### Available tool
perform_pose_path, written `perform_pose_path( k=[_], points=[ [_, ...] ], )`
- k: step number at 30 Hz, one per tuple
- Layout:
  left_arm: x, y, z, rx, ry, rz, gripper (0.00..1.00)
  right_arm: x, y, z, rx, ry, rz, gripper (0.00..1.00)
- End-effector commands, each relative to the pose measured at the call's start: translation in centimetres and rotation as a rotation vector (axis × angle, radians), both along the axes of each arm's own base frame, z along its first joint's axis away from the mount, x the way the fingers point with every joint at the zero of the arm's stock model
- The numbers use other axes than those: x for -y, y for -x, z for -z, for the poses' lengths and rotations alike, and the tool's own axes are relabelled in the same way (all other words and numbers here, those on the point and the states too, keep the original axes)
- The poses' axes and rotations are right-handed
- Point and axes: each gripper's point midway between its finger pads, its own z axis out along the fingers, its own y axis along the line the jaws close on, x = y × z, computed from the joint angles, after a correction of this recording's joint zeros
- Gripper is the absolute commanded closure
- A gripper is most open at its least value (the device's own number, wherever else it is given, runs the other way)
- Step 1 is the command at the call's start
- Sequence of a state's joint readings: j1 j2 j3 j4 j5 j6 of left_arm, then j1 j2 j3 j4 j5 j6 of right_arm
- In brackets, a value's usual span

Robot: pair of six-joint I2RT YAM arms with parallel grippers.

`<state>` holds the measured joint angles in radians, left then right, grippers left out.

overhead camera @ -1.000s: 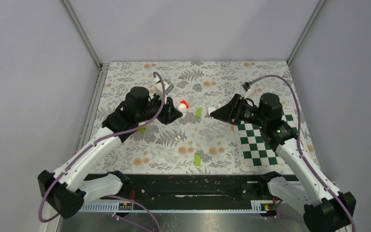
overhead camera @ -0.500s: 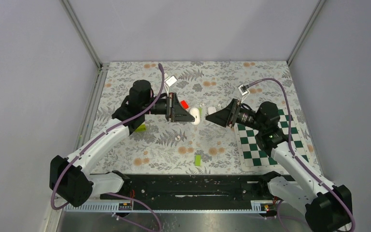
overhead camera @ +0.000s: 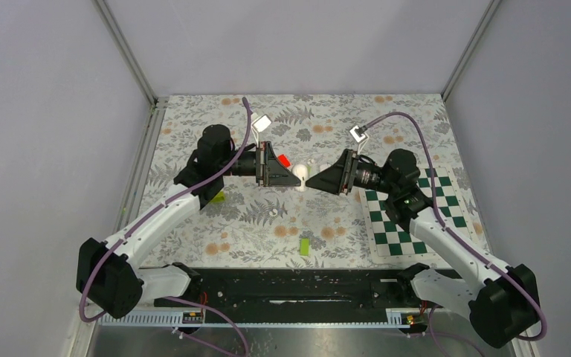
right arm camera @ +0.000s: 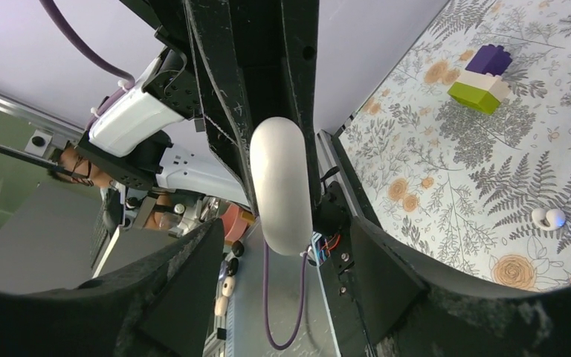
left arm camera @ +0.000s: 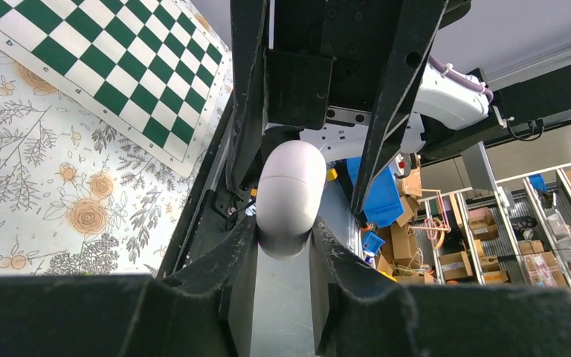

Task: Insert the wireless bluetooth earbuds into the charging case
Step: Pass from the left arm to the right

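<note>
You're early in the task: your left gripper (overhead camera: 296,178) has its jaws clamped on the seemingly closed charging case (left arm camera: 291,195) in mid-air, your right gripper (overhead camera: 317,181) flanks it with jaws apart, and an earbud (right arm camera: 549,217) lies loose on the counter (overhead camera: 327,119).

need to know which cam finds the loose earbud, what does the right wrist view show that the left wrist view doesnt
Only the right wrist: an earbud lying loose, plus a purple, white and green block stack. Only the left wrist: the checkerboard mat. Both: the floral mat, and the charging case pinched by the left gripper, with the right gripper open around it.
</note>
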<state>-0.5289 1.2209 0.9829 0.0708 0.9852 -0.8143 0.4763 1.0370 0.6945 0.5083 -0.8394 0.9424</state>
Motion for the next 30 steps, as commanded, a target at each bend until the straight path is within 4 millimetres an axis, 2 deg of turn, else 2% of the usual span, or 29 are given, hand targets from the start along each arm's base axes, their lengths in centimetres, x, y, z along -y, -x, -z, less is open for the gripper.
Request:
perform_pose_path(
  k=[1, 7, 11, 18, 22, 25, 27, 30],
  points=[
    [-0.1, 0.3, -1.2, 0.046, 0.048, 0.024, 1.00, -1.0, 0.4, -2.8, 0.066, -0.050, -0.042, 0.32],
    [-0.1, 0.6, -1.2, 0.048, 0.058, 0.034, 1.00, -1.4, -0.2, -2.9, 0.050, -0.057, -0.028, 0.43],
    [-0.2, 0.7, -1.3, 0.051, 0.061, 0.039, 1.00, -1.5, -0.5, -2.7, 0.031, -0.058, -0.026, 0.56],
    [-0.3, 1.1, -1.9, 0.070, 0.086, 0.053, 0.98, -1.5, -0.8, -1.7, -0.017, -0.051, -0.001, 1.00],
    [-0.6, 1.1, -2.1, 0.067, 0.098, 0.055, 0.66, -1.4, -1.1, -1.0, -0.044, -0.050, 0.022, 1.00],
    [-1.0, 0.8, -2.4, 0.060, 0.128, 0.037, 0.49, -1.4, -1.0, -0.9, -0.056, -0.062, 0.020, 1.00],
    [-1.4, 0.4, -2.7, 0.053, 0.157, 0.018, 0.44, -1.4, -1.0, -0.9, -0.062, -0.067, 0.021, 1.00],
    [-2.0, -0.2, -3.4, 0.037, 0.219, -0.018, 0.43, -1.4, -1.1, -0.9, -0.070, -0.071, 0.027, 1.00]
  ],
)
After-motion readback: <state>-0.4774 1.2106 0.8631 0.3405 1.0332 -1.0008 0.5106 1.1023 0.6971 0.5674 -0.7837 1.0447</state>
